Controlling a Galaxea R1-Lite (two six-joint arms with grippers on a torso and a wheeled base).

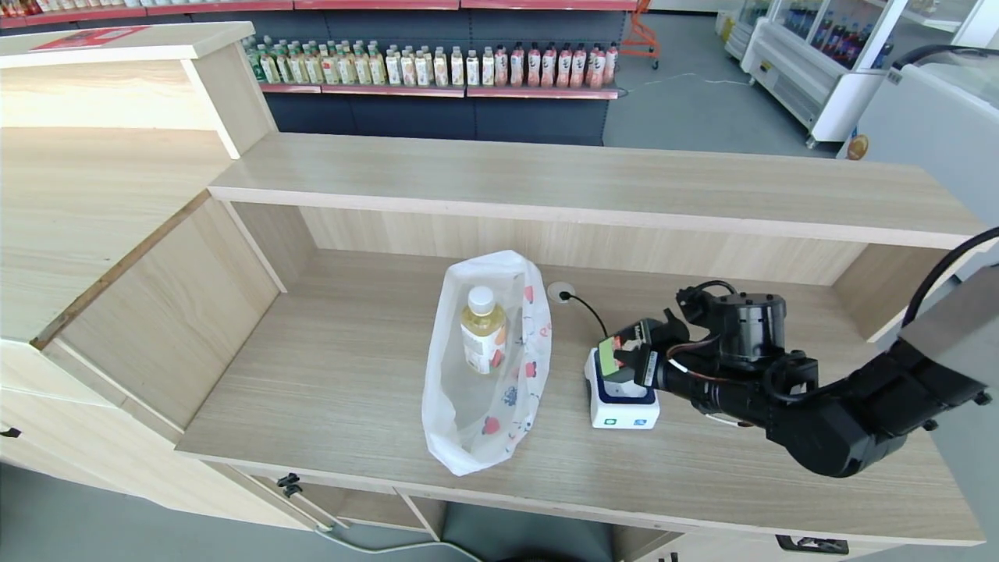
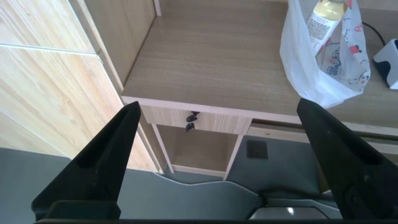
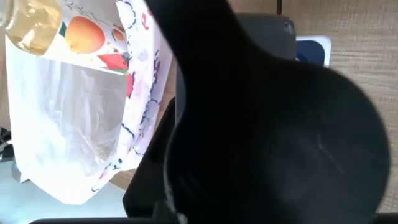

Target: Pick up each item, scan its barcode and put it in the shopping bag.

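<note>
A white printed shopping bag (image 1: 484, 398) lies open on the wooden counter (image 1: 328, 375), with a yellow drink bottle (image 1: 482, 332) inside it. To its right sits a small white barcode scanner (image 1: 622, 404). My right gripper (image 1: 622, 357) hovers just over the scanner, shut on a small black and green packet (image 1: 609, 351). In the right wrist view a dark shape blocks the middle; the bag (image 3: 68, 124) and bottle (image 3: 31, 25) lie beside it. My left gripper (image 2: 217, 162) hangs open above the counter's front edge, holding nothing, with the bag (image 2: 311, 74) far ahead.
A raised wooden ledge (image 1: 593, 187) runs behind the counter and a side wall (image 1: 164, 312) closes its left. A black cable runs from the scanner to a grommet hole (image 1: 560, 292). Shop shelves of bottles (image 1: 437, 66) stand beyond.
</note>
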